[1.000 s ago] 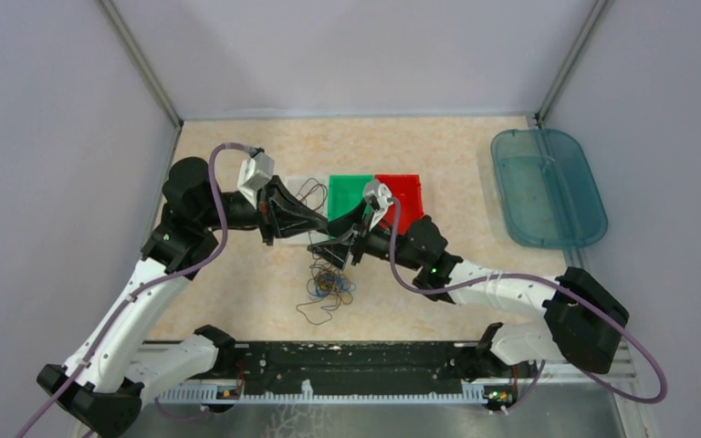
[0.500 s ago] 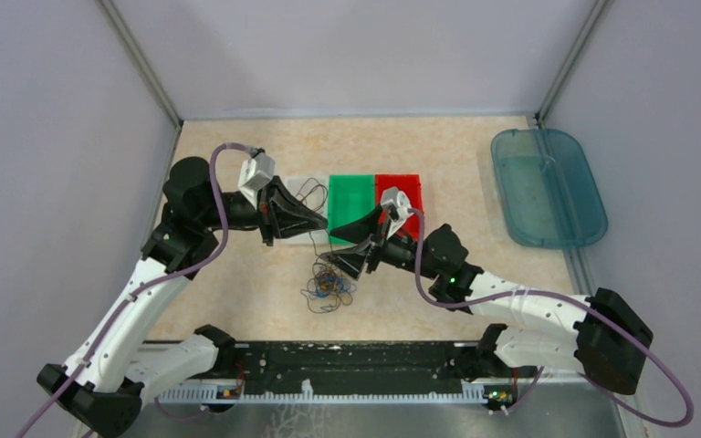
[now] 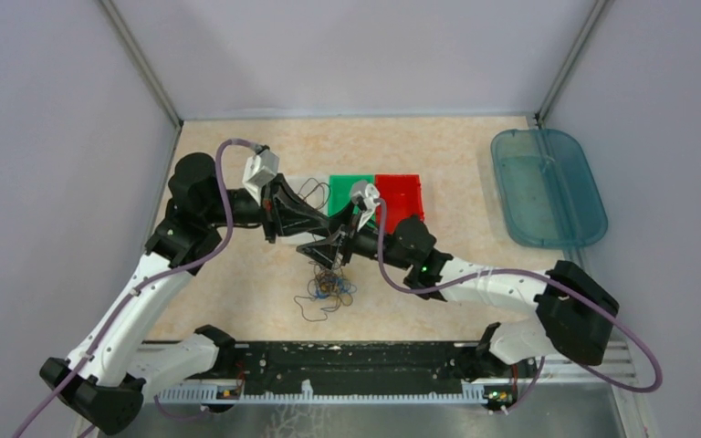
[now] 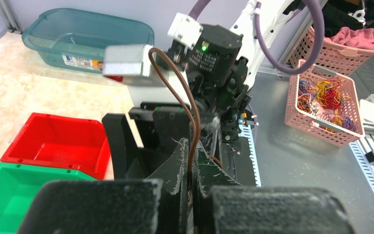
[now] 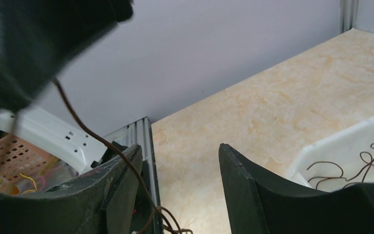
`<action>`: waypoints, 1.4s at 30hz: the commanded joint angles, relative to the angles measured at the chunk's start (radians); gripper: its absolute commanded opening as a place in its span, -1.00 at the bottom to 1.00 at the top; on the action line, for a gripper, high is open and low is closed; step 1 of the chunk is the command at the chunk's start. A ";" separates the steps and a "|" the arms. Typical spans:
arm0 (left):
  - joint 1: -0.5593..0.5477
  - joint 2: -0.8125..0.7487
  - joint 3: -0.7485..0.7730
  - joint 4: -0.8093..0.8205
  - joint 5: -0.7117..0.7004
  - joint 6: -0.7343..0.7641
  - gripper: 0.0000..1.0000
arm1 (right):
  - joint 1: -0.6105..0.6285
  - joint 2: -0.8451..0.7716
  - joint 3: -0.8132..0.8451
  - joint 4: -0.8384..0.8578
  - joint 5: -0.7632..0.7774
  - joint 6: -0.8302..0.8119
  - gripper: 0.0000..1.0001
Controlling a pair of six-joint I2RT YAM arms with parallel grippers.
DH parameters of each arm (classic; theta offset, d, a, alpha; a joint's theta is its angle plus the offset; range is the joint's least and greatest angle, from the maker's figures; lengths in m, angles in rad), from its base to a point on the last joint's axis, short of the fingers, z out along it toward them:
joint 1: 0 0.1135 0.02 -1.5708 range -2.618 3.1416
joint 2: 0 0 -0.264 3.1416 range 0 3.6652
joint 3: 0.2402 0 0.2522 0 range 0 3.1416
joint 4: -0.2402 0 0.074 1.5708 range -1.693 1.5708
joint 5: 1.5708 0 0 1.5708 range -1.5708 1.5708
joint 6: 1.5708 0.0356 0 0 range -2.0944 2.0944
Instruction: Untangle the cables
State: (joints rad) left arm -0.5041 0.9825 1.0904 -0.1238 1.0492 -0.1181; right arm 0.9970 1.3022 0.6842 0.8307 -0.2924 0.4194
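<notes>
Marbled surface (image 3: 237,155), pale walls | left jaws clenched on one brown wire (image 4: 194,126), lifted just nearside of the green bin (image 3: 347,190) | right jaws released, empty, beside that wire | cables (image 3: 329,287) mostly knotted, nearside of green bin | one brown strand (image 5: 360,168) lies in white bin (image 5: 350,141), left of green bin | judged early: most untangling left.

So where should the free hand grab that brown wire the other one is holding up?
Probably on the stretch of brown wire that hangs between the shut left hand and the bundle, high up just below that hand. Come in sideways from the right, where the open right hand is, so it straddles the thin strand across its length and cannot slide along it.
</notes>
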 commanded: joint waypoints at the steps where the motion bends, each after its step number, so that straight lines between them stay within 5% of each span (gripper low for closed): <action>1: -0.004 0.005 0.077 0.016 0.035 -0.016 -1.00 | 0.020 0.076 0.028 0.132 0.053 0.009 0.17; 11: -0.003 0.070 0.318 0.011 0.101 -0.081 -0.99 | 0.039 0.254 -0.171 0.436 0.163 0.091 -0.13; 25: -0.004 0.181 0.707 0.014 -0.014 0.033 -1.00 | 0.094 0.342 -0.278 0.441 0.318 0.039 -0.20; 27: -0.003 0.192 0.754 0.026 -0.048 0.047 -1.00 | 0.101 0.343 -0.293 0.465 0.331 0.044 -0.30; 30: -0.002 0.204 0.802 0.030 -0.098 0.082 -1.00 | 0.105 0.378 -0.322 0.479 0.356 0.054 -0.94; 31: -0.002 0.207 0.816 0.027 -0.122 0.099 -0.99 | 0.105 0.379 -0.337 0.492 0.361 0.058 -1.00; 42: -0.003 0.216 0.840 0.173 -0.423 0.350 -1.00 | 0.123 0.240 -0.478 0.414 0.502 0.084 -1.00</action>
State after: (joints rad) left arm -0.5041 1.1931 1.9202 -0.0669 0.7895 0.0849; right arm 1.1057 1.6196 0.2222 1.2472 0.1318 0.4889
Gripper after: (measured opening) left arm 0.026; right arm 0.009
